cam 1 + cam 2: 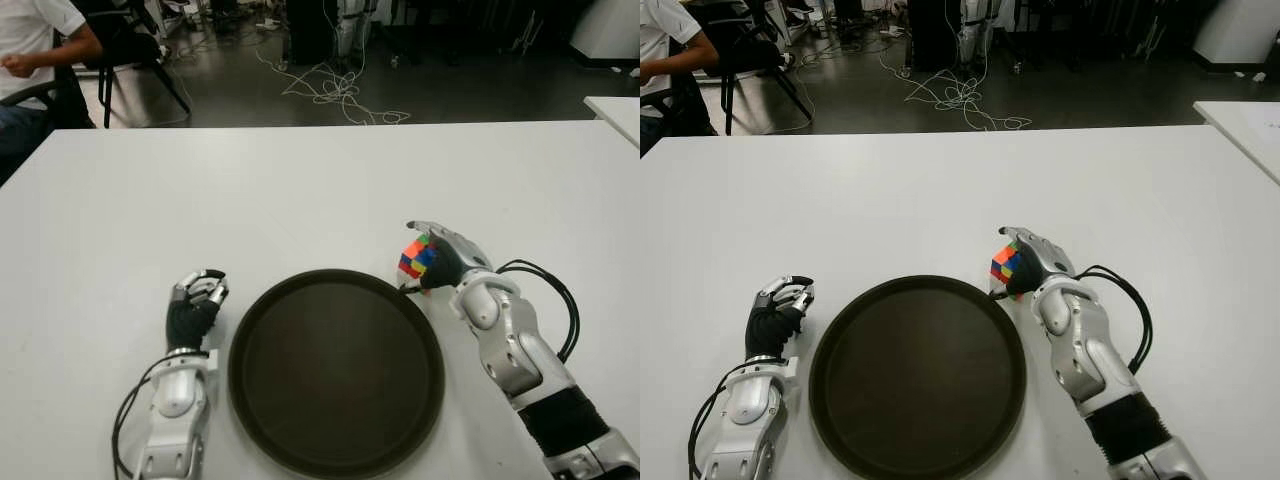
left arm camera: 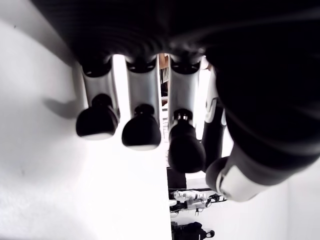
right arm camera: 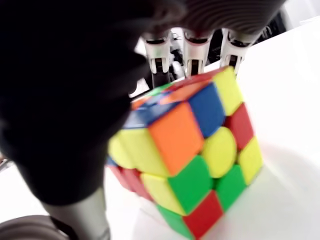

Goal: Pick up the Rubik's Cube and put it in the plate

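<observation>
Right hand [image 1: 440,258] grips Rubik's Cube [image 1: 417,258] beside plate [image 1: 262,400].

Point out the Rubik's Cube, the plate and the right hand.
Rubik's Cube [image 1: 417,258], left eye view, its coloured face.
plate [image 1: 236,340], left eye view, left rim.
right hand [image 1: 452,255], left eye view, back of the hand, closed on the cube.

Right hand [image 1: 440,258] hides Rubik's Cube [image 1: 417,257] far side.
</observation>
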Tool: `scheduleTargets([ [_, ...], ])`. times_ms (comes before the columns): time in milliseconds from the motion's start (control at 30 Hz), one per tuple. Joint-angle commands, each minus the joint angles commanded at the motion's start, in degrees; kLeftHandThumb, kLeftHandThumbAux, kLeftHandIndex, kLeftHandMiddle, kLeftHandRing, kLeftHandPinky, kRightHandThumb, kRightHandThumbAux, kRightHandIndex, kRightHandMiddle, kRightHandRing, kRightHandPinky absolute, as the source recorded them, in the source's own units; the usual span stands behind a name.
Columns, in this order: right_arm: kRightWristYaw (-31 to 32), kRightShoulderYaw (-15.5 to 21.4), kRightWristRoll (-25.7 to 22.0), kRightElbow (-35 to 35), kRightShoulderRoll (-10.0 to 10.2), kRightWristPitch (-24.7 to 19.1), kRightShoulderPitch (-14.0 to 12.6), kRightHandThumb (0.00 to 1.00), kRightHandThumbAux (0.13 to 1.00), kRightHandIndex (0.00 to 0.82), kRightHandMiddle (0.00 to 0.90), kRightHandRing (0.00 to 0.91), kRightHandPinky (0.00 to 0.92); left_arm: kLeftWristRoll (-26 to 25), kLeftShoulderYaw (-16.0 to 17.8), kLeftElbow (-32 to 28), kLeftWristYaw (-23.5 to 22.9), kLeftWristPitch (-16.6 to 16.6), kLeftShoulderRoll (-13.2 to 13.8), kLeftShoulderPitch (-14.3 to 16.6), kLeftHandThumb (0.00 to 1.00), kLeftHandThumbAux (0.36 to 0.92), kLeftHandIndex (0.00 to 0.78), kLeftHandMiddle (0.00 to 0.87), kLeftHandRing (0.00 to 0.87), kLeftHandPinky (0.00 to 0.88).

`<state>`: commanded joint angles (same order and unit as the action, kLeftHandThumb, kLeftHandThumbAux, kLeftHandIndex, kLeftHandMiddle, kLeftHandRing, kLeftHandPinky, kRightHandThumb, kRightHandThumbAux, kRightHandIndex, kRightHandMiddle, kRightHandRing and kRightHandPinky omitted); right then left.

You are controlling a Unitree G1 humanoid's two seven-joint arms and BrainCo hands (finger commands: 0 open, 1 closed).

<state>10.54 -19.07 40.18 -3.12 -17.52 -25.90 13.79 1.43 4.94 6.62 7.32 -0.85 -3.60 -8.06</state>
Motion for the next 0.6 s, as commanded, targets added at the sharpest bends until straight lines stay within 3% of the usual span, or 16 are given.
scheduleTargets([
  [600,1.33,0.37,-0.33,0.16,-1.25,-1.55,1.43,0.000,0.877,0.055,0.103,0.113,0.090,-0.21,0.03,0.32,0.03,-0.45,0.11,0.31,0.712,0.704,0.444,0.817,0.834,0.830],
])
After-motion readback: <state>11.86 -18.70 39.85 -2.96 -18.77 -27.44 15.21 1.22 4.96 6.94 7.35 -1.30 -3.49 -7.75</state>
